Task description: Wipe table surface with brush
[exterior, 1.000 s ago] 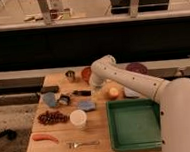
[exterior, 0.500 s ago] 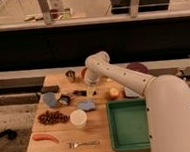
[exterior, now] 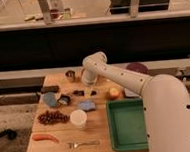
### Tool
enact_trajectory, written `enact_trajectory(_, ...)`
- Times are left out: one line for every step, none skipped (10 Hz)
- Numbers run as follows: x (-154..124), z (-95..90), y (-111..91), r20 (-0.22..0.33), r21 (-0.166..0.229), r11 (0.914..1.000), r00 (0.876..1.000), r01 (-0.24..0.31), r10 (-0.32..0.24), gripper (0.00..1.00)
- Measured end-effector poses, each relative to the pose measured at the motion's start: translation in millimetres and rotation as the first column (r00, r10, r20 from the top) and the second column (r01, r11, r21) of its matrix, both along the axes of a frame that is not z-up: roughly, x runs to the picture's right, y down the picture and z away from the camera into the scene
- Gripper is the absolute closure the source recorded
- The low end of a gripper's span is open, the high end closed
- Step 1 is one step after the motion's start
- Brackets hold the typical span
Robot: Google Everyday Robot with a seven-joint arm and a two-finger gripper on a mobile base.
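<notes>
In the camera view, your gripper hangs low over the back half of the tabletop. The brush lies on the wood just below it and slightly toward the picture's left, its long axis seemingly running side to side. You cannot tell whether the gripper is released or clenched, so judge the drop as nearly straight down with a small leftward shift.
</notes>
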State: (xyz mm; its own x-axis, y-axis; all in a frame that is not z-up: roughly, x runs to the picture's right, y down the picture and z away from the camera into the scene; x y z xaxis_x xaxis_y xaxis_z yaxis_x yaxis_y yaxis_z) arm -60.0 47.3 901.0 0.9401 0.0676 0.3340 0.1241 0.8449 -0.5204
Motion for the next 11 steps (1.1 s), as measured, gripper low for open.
enact_trajectory(-1,-0.5,1,0.003,0.003,1.0000,1.000,-0.002,0.002,0.20)
enact_trajectory(-4,-0.7,0,0.007,0.006,1.0000,1.000,-0.001,0.001,0.20)
enact_trajectory(-10,0.2,1,0.016,0.007,1.0000,1.000,0.004,-0.004,0.20)
enact_trajectory(-14,2.2,0,0.024,0.008,0.9999,1.000,0.007,-0.008,0.20)
enact_trajectory(-17,4.2,-1,0.031,0.010,0.9999,0.999,0.009,-0.009,0.20)
enact_trajectory(-20,6.3,-1,0.037,0.011,0.9999,0.999,0.009,-0.009,0.20)
enact_trajectory(-22,9.3,-2,0.045,0.010,0.9999,0.999,0.007,-0.007,0.20)
enact_trajectory(-23,11.8,-1,0.048,0.007,1.0000,0.999,0.005,-0.005,0.20)
enact_trajectory(-23,15.8,0,0.053,0.003,1.0000,0.999,0.000,0.000,0.20)
enact_trajectory(-23,19.6,1,0.058,-0.002,1.0000,0.998,-0.005,0.006,0.20)
enact_trajectory(-24,22.8,3,0.063,-0.008,0.9999,0.998,-0.010,0.011,0.20)
